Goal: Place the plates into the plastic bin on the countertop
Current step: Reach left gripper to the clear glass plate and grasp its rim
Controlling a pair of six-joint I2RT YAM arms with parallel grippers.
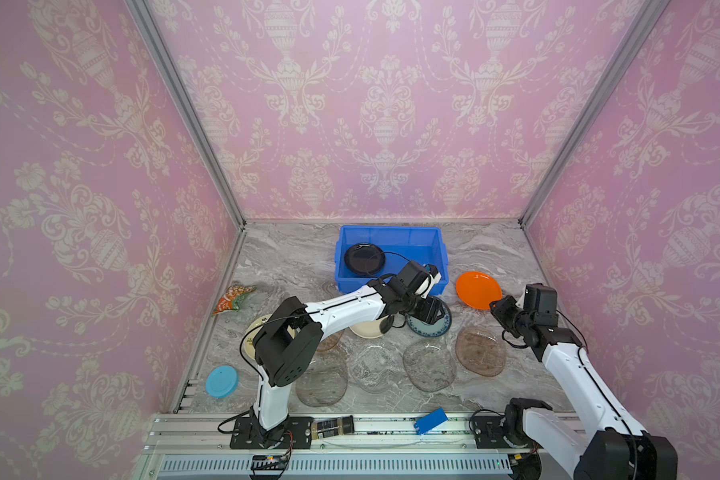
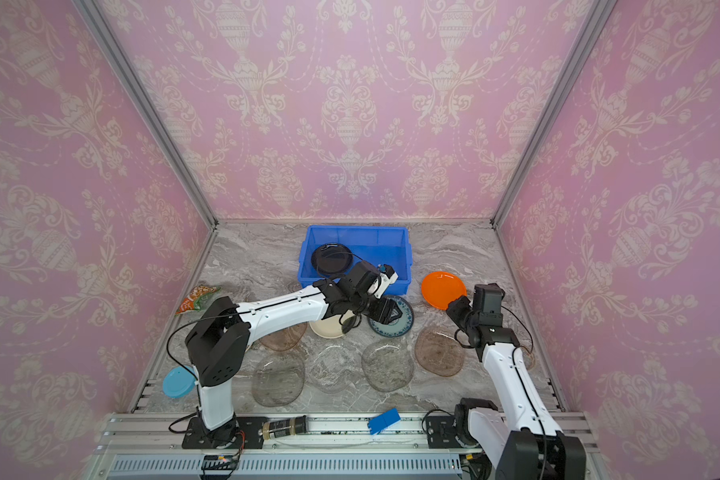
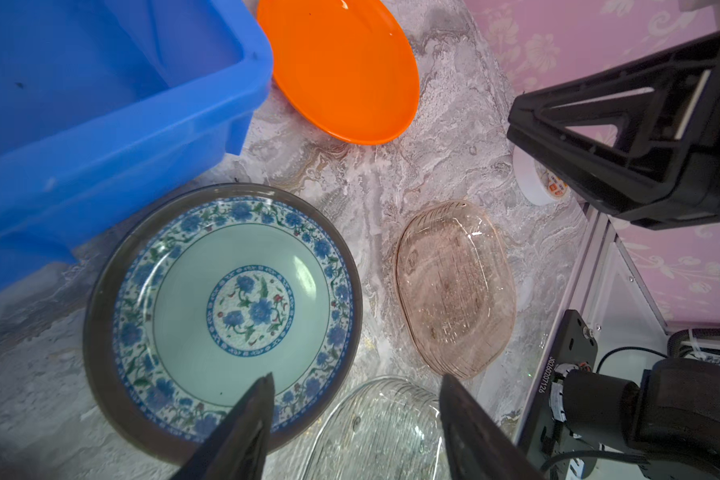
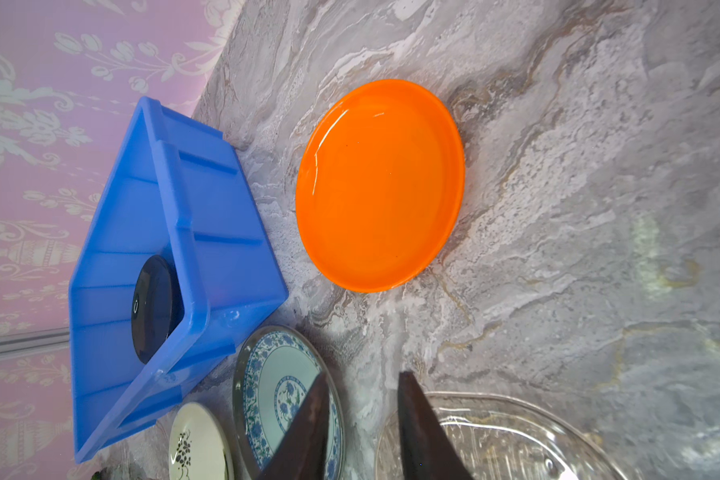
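The blue plastic bin [image 1: 391,237] stands at the back of the marble countertop [image 1: 292,266] with a black plate [image 1: 364,259] inside. My left gripper [image 3: 356,377] is open and empty. It hangs low over the near rim of the blue-patterned plate [image 3: 233,303]; one finger is over that rim, the other over a clear glass plate [image 3: 383,428]. My right gripper [image 4: 363,374] is open by a narrow gap, holds nothing, and sits just short of the orange plate [image 4: 379,187]. An amber glass plate [image 1: 481,349] lies beside the right arm.
A cream plate [image 1: 364,329], another cream plate [image 1: 251,337] and several glass plates [image 1: 375,368] lie under and in front of the left arm. An orange-green fan-shaped piece [image 1: 233,298], blue lid [image 1: 222,381], blue card [image 1: 431,420] and tape ring [image 3: 535,183] are around.
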